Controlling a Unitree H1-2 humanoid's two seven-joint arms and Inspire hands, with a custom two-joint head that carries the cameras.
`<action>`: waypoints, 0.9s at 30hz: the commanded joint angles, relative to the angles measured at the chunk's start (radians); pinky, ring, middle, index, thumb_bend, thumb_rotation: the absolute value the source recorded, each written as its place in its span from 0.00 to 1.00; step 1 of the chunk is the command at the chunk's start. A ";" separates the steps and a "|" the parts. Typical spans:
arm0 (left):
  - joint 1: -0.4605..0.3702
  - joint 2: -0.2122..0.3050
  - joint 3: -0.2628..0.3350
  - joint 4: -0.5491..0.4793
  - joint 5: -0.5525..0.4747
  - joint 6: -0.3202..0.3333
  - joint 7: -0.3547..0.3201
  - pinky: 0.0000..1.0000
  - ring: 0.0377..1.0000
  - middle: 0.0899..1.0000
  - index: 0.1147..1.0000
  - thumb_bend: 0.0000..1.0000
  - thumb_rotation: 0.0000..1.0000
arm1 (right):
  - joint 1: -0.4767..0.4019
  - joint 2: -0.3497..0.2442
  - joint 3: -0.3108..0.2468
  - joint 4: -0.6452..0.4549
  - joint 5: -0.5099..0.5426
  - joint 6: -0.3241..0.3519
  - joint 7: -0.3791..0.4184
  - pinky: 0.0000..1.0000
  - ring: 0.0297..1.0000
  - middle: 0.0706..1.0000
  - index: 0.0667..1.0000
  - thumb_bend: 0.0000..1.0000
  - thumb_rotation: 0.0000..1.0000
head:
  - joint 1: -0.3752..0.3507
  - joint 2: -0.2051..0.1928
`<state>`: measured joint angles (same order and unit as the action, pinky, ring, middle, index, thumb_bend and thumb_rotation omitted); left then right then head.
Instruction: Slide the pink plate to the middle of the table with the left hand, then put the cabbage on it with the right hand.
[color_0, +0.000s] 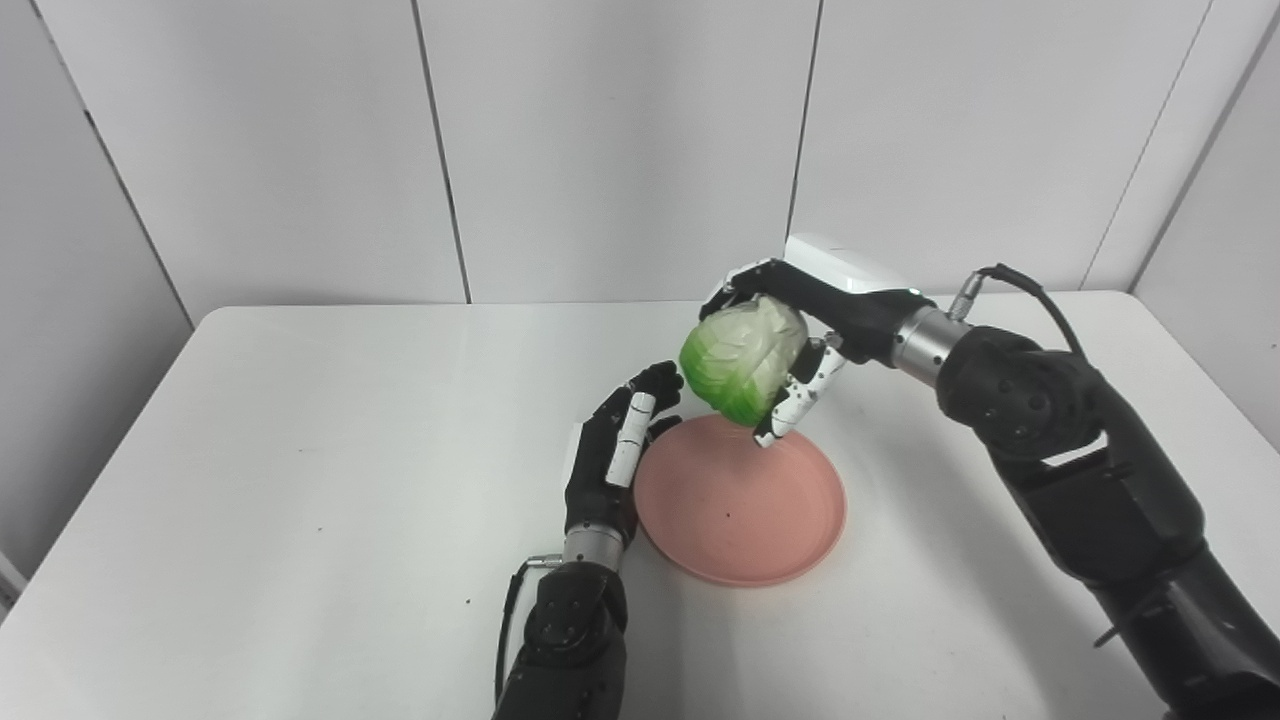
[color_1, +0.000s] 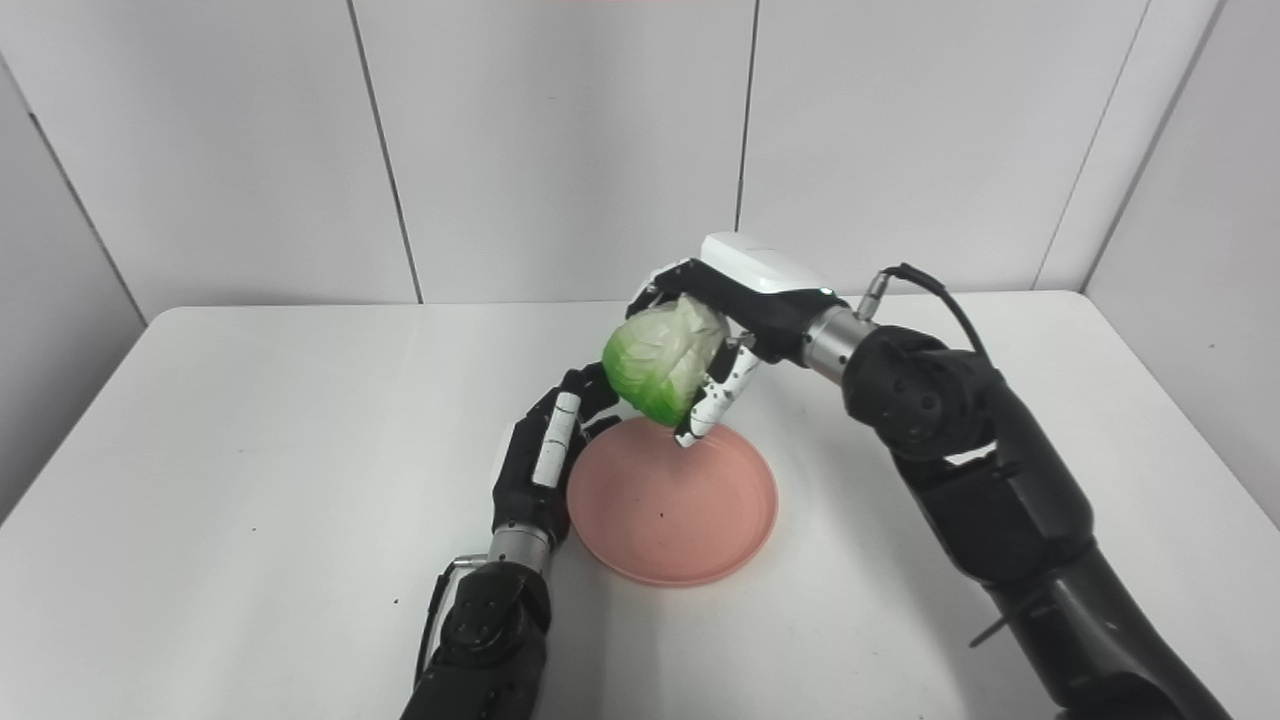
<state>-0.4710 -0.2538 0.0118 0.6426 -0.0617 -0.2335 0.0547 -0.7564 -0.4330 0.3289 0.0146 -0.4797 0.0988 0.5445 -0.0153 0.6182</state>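
My right hand (color_0: 800, 330) holds the cabbage (color_0: 742, 358) in the air, with the fingers wrapped over its top and far side and the thumb pressed against the side nearer to me. The cabbage is pale on the upper part and bright green on the lower part. It hangs just above the far rim of the pink plate (color_0: 741, 502), and its lower edge overlaps the rim in my view, but it does not rest on the plate.

The pink plate lies flat on the white tabletop (color_0: 300, 450), about in the middle between the left and right edges, a little closer to the near edge than to the far one. It carries nothing, only a tiny dark speck near its centre.

My left hand (color_0: 615, 450) stands beside the left rim of the plate, the palm side turned toward it and the fingers curved forward. The hand holds nothing and its fingers are loosely apart. I cannot tell for sure if it touches the rim. Its fingertips (color_0: 660, 380) reach near the green side of the cabbage.
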 joint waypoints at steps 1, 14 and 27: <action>0.073 0.001 0.000 0.067 -0.001 0.003 0.001 0.74 0.80 0.73 0.63 0.84 0.80 | -0.061 -0.001 -0.003 -0.014 -0.007 -0.058 -0.023 0.37 0.42 0.44 0.46 0.53 0.00 | 0.002 0.000; 0.076 0.005 0.001 0.034 -0.002 0.034 0.001 0.74 0.80 0.75 0.65 0.83 0.80 | -0.063 -0.011 0.027 0.013 -0.062 -0.074 -0.001 0.35 0.40 0.43 0.46 0.53 0.00 | -0.013 0.028; 0.082 0.005 -0.001 0.010 -0.004 0.050 -0.002 0.74 0.81 0.75 0.65 0.81 0.82 | -0.053 -0.016 0.100 0.027 -0.141 -0.058 0.061 0.31 0.36 0.39 0.48 0.52 0.00 | -0.025 0.040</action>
<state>-0.4602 -0.2497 0.0119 0.6157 -0.0629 -0.2132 0.0541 -0.7618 -0.4426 0.4368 0.0626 -0.6086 0.0577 0.6104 -0.0414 0.6596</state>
